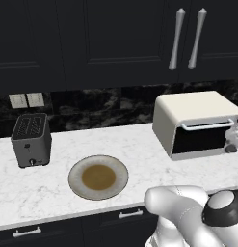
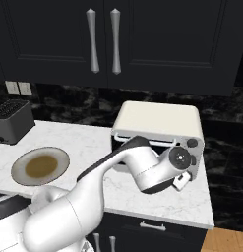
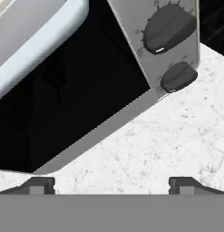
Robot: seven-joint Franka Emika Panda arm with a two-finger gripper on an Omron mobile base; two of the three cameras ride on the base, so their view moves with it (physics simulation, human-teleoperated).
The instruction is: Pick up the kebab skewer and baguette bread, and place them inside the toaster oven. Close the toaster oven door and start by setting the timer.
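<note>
Evidently the work stands at its last step, the setting of the timer: the plate (image 1: 98,177) on the counter (image 1: 62,193) carries neither skewer nor loaf, and the toaster oven (image 1: 195,123) sits at the right end of the marble with its door (image 1: 200,139) apparently shut, the dark glass upright beneath the silver handle (image 1: 207,125). Whether the food lies inside cannot be confirmed, since the glass shows nothing but black. The arm reaches across the front of the appliance in the right base view, and the gripper (image 3: 111,183) hangs low before its lower right corner, fingertips spread wide and holding nothing. In the hand view the control strip rises at a slant (the camera is rolled with the wrist), showing an upper knob (image 3: 170,28) and a lower knob (image 3: 178,76), both some way ahead of the fingertips and untouched. Which of them is the timer is not legible from the markings. The next move, in my judgement, calls for advancing the hand to the chosen knob, squaring the fingers either side of it, closing, and rotating. The slot toaster (image 1: 31,140) at the far left plays no part.
</note>
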